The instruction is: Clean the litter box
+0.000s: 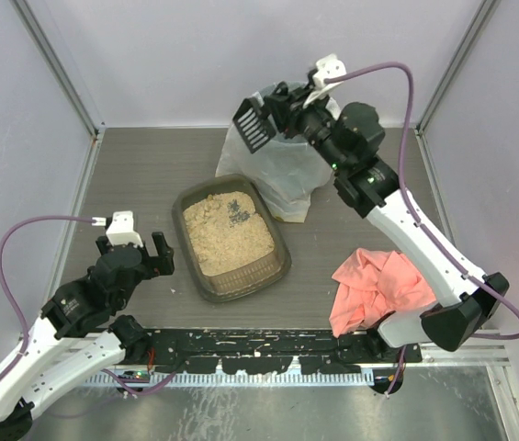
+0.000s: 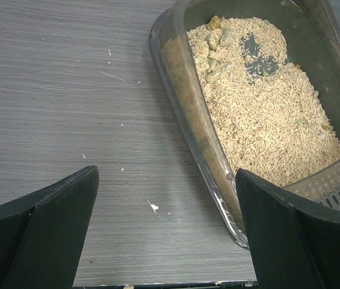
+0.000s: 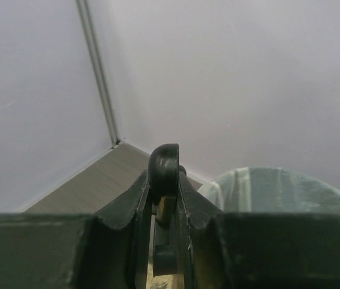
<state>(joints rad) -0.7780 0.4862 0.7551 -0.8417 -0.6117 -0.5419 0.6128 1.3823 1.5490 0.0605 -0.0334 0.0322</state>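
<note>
The litter box point(image 1: 243, 281) lies mid-worktop point(image 1: 130, 175). Its long axis runs near to far, with the far end swung slightly left. Pale clumps point(image 1: 238, 211) sit in the tan granules toward that end. In the left wrist view a finger point(image 2: 290, 235) cuts off the box's near corner. The left arm point(image 1: 75, 312) crouches low, the left jaws spread wide and empty just beside the box. The right arm point(image 1: 397, 216) reaches far, the right jaws clamped on a black slotted scoop point(image 1: 254, 126) above the white-bagged bin point(image 1: 287, 175).
</note>
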